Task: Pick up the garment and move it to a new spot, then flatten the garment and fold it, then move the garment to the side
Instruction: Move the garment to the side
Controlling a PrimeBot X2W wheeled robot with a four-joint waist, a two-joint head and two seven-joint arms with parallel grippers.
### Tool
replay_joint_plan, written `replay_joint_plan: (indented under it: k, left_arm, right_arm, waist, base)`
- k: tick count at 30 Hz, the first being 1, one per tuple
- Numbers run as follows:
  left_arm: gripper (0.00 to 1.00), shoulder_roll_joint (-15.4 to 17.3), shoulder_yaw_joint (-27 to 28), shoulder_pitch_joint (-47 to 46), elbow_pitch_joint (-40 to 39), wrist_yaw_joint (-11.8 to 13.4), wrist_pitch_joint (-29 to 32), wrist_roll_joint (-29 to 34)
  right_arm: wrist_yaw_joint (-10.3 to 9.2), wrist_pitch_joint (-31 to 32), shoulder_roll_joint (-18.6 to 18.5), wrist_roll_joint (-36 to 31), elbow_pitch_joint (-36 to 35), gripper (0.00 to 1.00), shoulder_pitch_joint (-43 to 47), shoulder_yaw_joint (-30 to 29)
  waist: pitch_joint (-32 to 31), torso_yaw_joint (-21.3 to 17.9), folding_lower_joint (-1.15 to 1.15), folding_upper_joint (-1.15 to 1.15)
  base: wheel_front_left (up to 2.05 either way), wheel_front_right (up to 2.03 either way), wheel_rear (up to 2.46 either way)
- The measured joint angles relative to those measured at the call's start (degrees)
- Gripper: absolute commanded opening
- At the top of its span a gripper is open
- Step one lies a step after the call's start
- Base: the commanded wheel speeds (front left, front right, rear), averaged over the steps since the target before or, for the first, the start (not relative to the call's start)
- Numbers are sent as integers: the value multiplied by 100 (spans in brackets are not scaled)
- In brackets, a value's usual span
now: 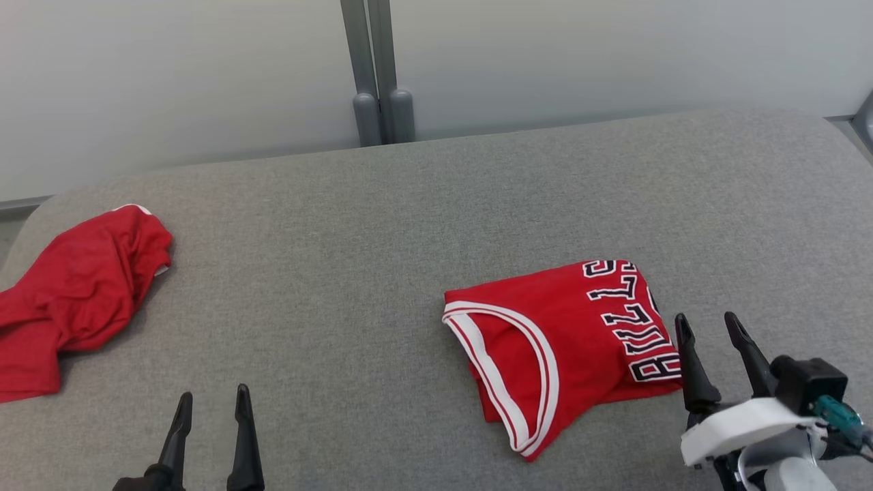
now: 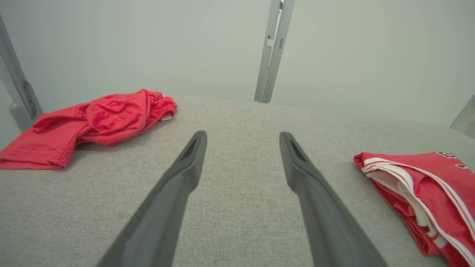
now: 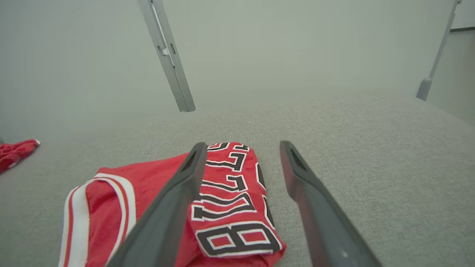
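A red jersey (image 1: 545, 341) with white trim and black-and-white lettering lies folded on the grey fabric surface (image 1: 341, 259), right of centre. My right gripper (image 1: 706, 317) stands open just beside its lettered right edge, holding nothing. In the right wrist view the jersey (image 3: 230, 193) lies under and left of my right gripper (image 3: 242, 144), whose left finger crosses over the lettering. My left gripper (image 1: 213, 394) is open near the front edge, well left of the jersey. In the left wrist view the left gripper (image 2: 242, 134) is over bare fabric, with the jersey (image 2: 438, 185) far to its right.
A second, crumpled plain red garment (image 1: 82, 293) lies at the surface's left edge, also visible in the left wrist view as a rumpled red garment (image 2: 100, 118). A grey post (image 1: 378, 68) rises against the pale wall behind the surface's far edge.
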Motion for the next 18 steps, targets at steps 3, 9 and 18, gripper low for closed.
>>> replay_joint_plan:
  k: [3, 9, 18]
  left_arm:
    - [100, 1, -101, -155, -49, 23, 0, -8]
    - [100, -1, -409, -505, 30, 22, 1, -35]
    - [100, 0, -367, -627, -26, 198, 1, -91]
  right_arm:
    - [-1, 637, -279, 326, 656, 100, -571, 123]
    - [-2, 1674, -665, 621, 1881, 100, -1678, 365]
    - [-2, 2026, -891, 1382, 2664, 100, -2028, 877]
  waist:
    - [153, 11, 0, 0]
    - [568, 120, 0, 0]
    - [856, 569, 0, 0]
  base:
    - [0, 0, 0]
    - [0, 0, 0]
    - [0, 0, 0]
